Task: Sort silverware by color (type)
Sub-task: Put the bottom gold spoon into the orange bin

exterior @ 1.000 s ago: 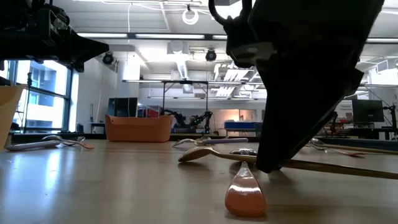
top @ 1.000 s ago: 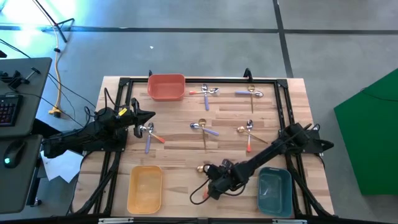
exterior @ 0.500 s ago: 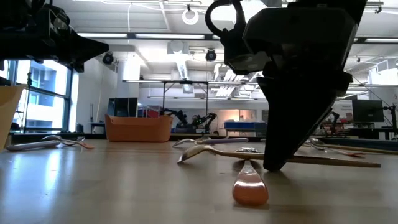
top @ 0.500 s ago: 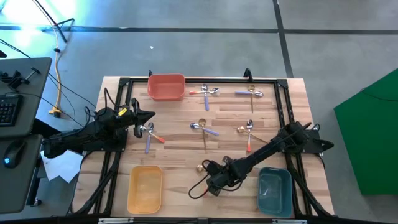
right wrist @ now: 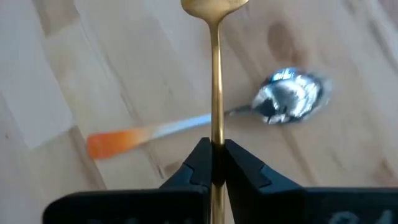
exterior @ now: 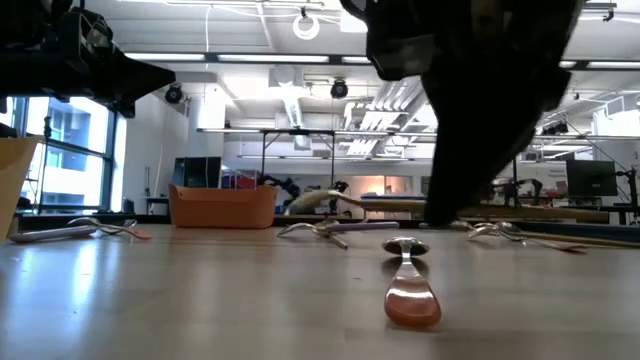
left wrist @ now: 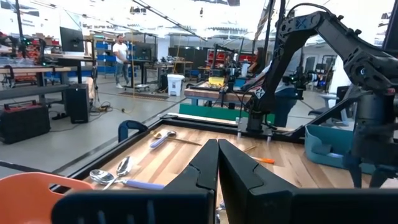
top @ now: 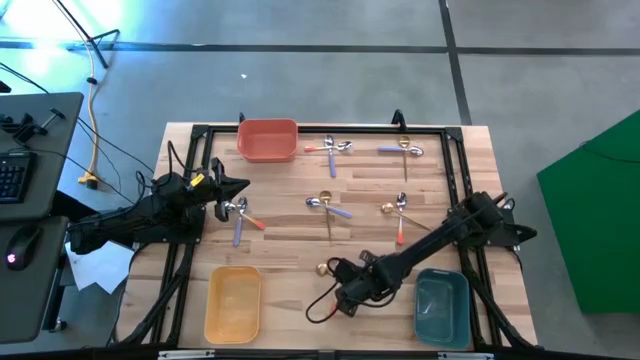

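Silverware is scattered over the wooden table [top: 300, 245] in small clusters, and one piece has been picked out of it. A gold spoon [right wrist: 215, 74] is gripped by its handle in the clenched right pincer [right wrist: 215, 163], near the front edge of the table between the two front bins. In the low view this spoon [exterior: 330, 200] is seen lifted clear of the table, while a silver spoon with an orange-red handle [right wrist: 205, 121] is left lying flat just beneath it.

The step in hand is judged to be the carrying-off of one gold piece. For the next move, the spoon must be raised a little more, taken over whichever bin is meant for gold, and dropped there; which bin that is cannot be told, since none holds anything yet. The thin handle is pinched narrowly, so a tilt or slip during the swing is a risk.

The left pincer [left wrist: 217, 165] is clenched on nothing and is parked over the left edge of the table, close to another cluster of spoons [top: 238, 215].

Three bins are set out: a red bin [top: 267, 140] at the back edge, a yellow bin [top: 233, 302] at the front left, and a teal bin [top: 442, 305] at the front right. All three appear empty.
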